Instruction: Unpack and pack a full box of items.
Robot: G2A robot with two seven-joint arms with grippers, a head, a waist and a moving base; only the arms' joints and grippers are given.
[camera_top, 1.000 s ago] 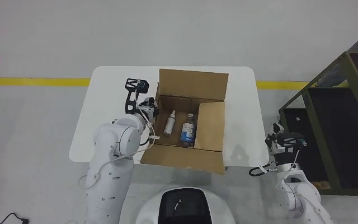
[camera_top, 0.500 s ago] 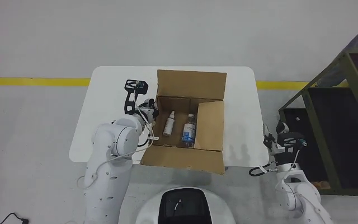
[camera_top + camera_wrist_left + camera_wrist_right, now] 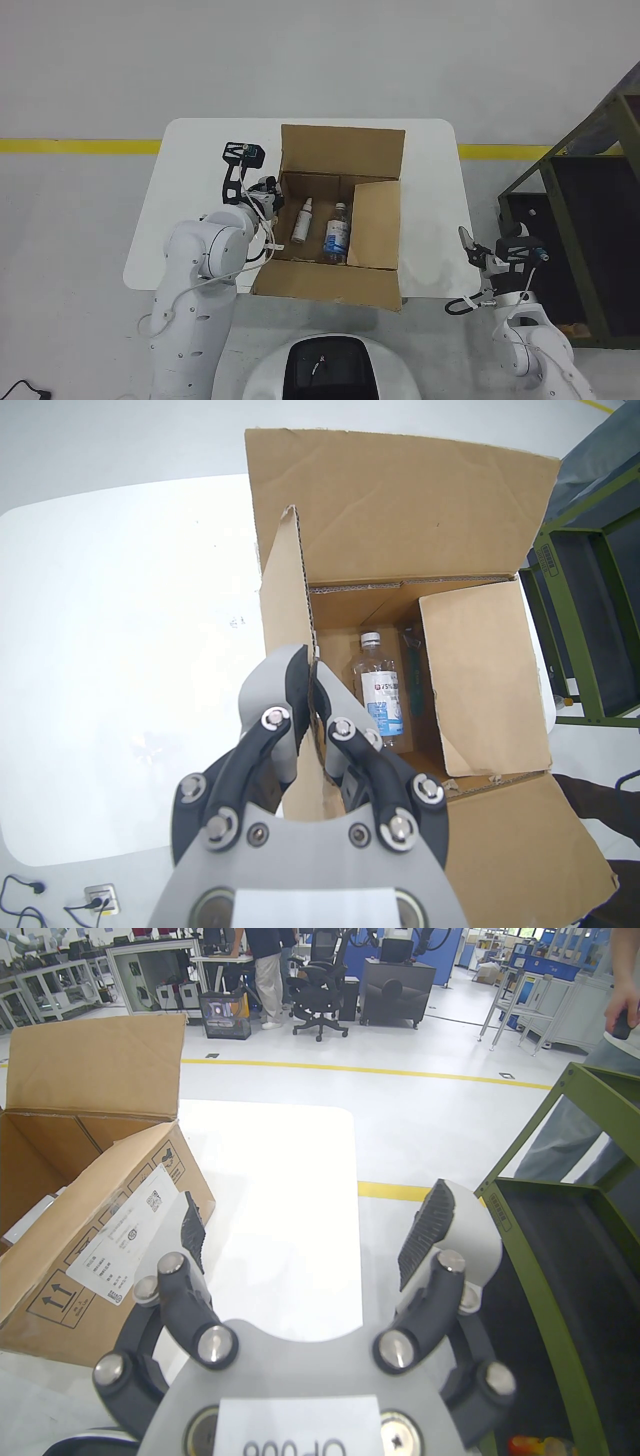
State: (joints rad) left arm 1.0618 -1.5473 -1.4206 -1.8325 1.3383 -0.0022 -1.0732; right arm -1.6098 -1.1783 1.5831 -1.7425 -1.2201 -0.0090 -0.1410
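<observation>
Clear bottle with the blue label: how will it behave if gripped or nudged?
The clear bottle lies on its side on the box floor, so a nudge would probably roll it. Its smooth wall may slip or dent in a grip. Fill level is unclear, so weight is uncertain.

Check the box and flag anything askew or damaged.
One side flap sags inward over the box opening, hiding part of the contents; the left gripper pinches the opposite flap upright. The white bottle and clear bottle lie on their sides. No spill shows.
</observation>
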